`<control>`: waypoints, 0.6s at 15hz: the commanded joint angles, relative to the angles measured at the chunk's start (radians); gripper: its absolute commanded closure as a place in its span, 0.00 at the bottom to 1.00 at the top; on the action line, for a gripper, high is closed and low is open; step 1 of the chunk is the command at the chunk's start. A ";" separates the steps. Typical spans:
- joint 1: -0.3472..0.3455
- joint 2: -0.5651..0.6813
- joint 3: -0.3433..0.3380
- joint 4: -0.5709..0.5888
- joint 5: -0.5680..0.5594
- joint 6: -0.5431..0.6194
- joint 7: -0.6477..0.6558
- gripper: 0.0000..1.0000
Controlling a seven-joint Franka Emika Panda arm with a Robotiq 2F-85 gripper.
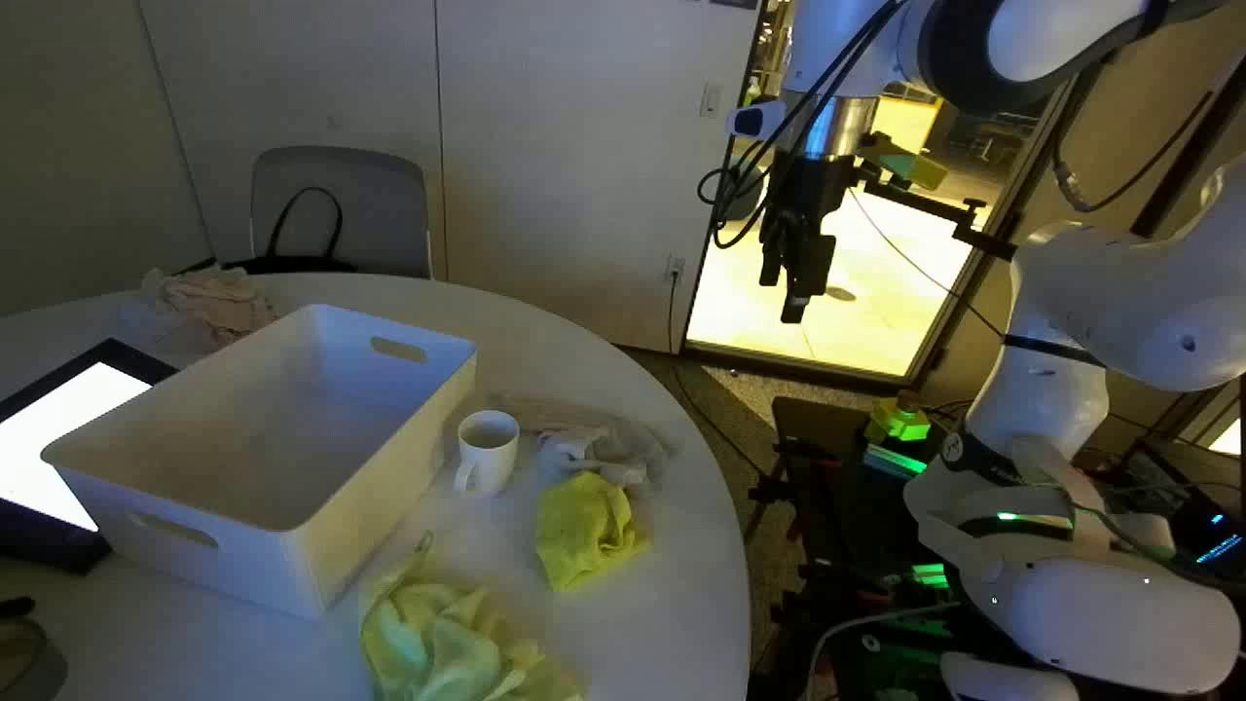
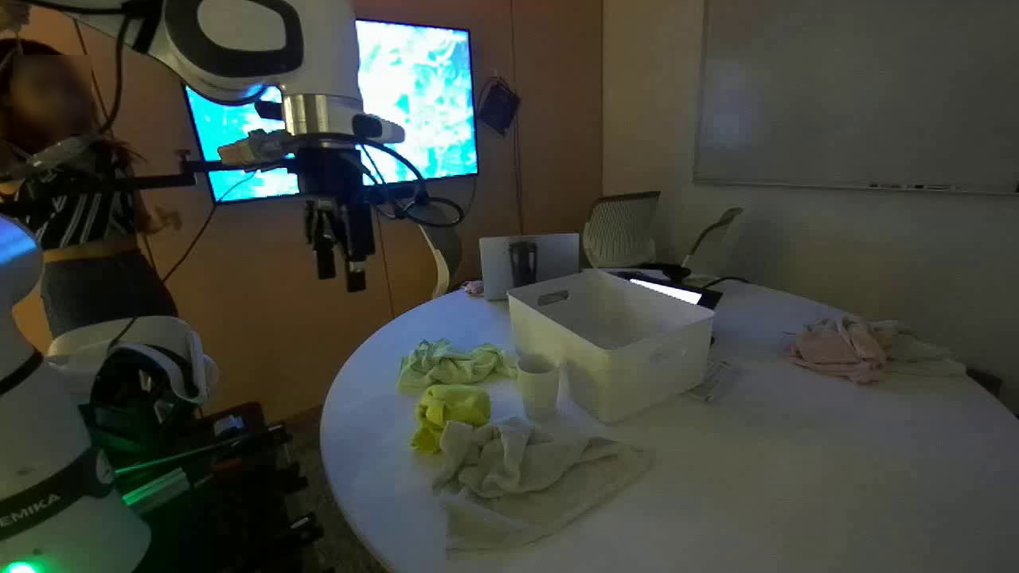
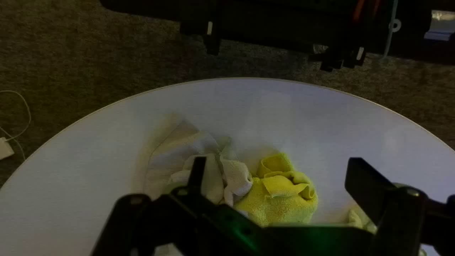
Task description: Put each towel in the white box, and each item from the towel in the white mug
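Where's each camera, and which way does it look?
In an exterior view: off the robot, looking down across the table toward a grey chair; the arm and open gripper show.
In an exterior view: off the robot, facing a screen and whiteboard; arm, gripper and a person show.
Wrist view: on the wrist, looking down at the table's edge; the gripper's fingers show.
Both exterior views, from roughly opposite sides, share the white box and white mug; all three share the yellow cloth.

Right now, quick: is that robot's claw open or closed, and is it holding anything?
Gripper: open, jaws wide apart, holding nothing.
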 commanded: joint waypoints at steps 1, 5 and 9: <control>0.008 0.000 -0.007 0.002 -0.005 -0.002 0.004 0.00; 0.008 -0.001 -0.007 0.002 -0.005 -0.002 0.005 0.00; 0.020 0.034 0.013 0.005 -0.008 0.023 0.017 0.00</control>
